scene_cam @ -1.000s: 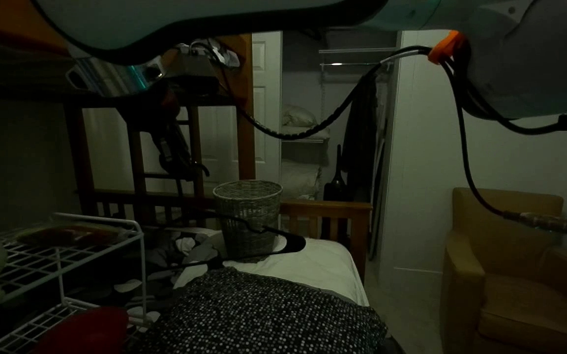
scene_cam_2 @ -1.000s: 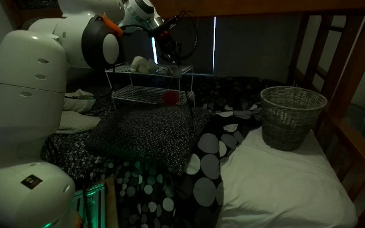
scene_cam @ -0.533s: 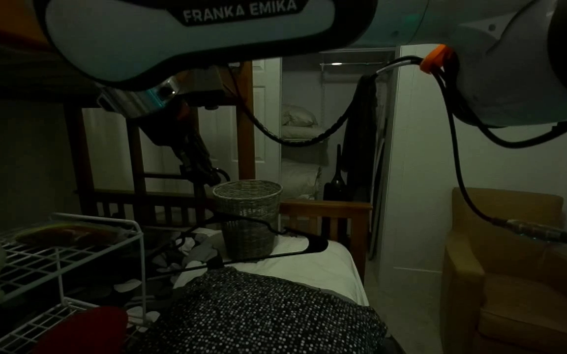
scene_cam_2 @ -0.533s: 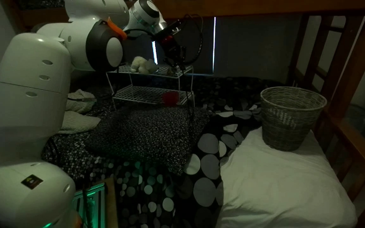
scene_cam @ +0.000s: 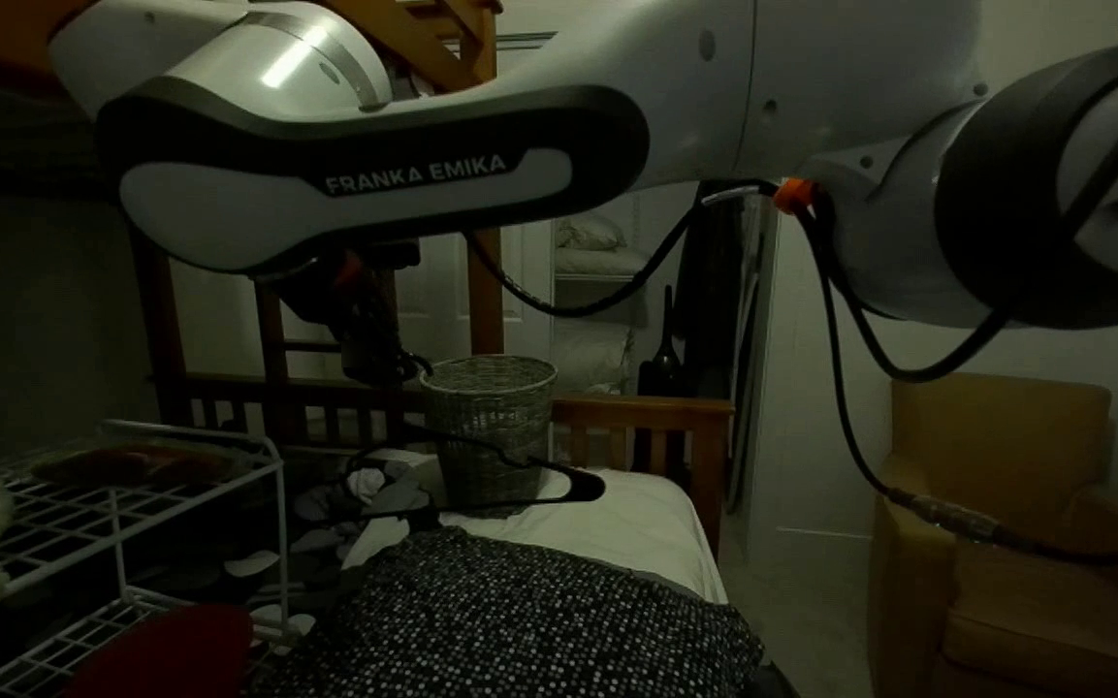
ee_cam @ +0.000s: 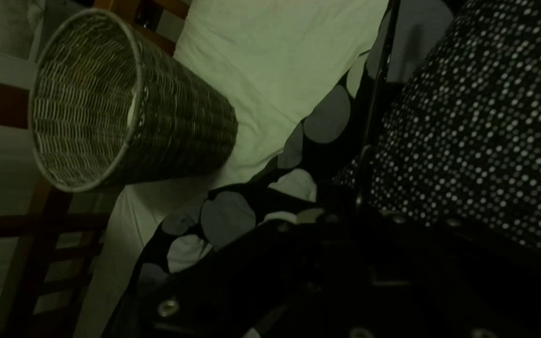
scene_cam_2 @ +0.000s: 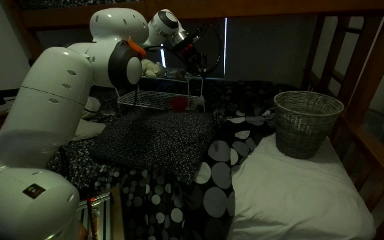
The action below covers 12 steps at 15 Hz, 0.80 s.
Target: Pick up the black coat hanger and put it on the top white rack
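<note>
Wrist view: black coat hanger (ee_cam: 377,96) gripped and hanging, not yet racked.
I record the jaws clenched on its upper part; whether at the hook or just below, I cannot tell. In an exterior view it hangs across the sight line to the wicker basket (scene_cam: 500,412). I judge it light, stiff and smooth, unlikely to break but apt to swivel. Best hold, in my view: right under the hook, for laying it flat on the top white rack (scene_cam: 180,507).

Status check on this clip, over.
Jaws shut on black coat hanger. Not yet on top white rack. Plush toy, flat reddish-brown item occupy part.
</note>
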Available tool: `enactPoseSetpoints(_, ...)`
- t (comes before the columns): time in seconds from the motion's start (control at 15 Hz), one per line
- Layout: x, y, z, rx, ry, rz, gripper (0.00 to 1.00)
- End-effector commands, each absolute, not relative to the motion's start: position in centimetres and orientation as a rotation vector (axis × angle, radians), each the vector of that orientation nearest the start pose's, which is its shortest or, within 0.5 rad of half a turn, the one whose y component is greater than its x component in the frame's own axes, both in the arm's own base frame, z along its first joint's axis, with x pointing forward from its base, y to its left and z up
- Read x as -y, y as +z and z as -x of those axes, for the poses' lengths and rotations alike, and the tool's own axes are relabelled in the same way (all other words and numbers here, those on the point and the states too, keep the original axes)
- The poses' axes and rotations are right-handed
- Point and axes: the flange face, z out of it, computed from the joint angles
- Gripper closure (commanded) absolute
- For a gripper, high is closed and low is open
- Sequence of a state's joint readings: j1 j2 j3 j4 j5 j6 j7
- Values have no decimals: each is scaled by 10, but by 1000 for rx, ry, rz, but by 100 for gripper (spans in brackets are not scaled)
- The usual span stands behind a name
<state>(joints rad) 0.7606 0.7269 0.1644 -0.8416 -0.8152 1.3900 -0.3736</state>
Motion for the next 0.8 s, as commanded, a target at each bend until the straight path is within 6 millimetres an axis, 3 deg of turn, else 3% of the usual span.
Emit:
enactPoseSetpoints(0.0, -503, 518, -537, -1403, 66, -1993, 99)
enactPoseSetpoints(0.33, -484, 550, -505, -1208, -97, -1974, 99)
enactPoseSetpoints(0.73, -514, 584, -494, -1369, 100, -1876, 99)
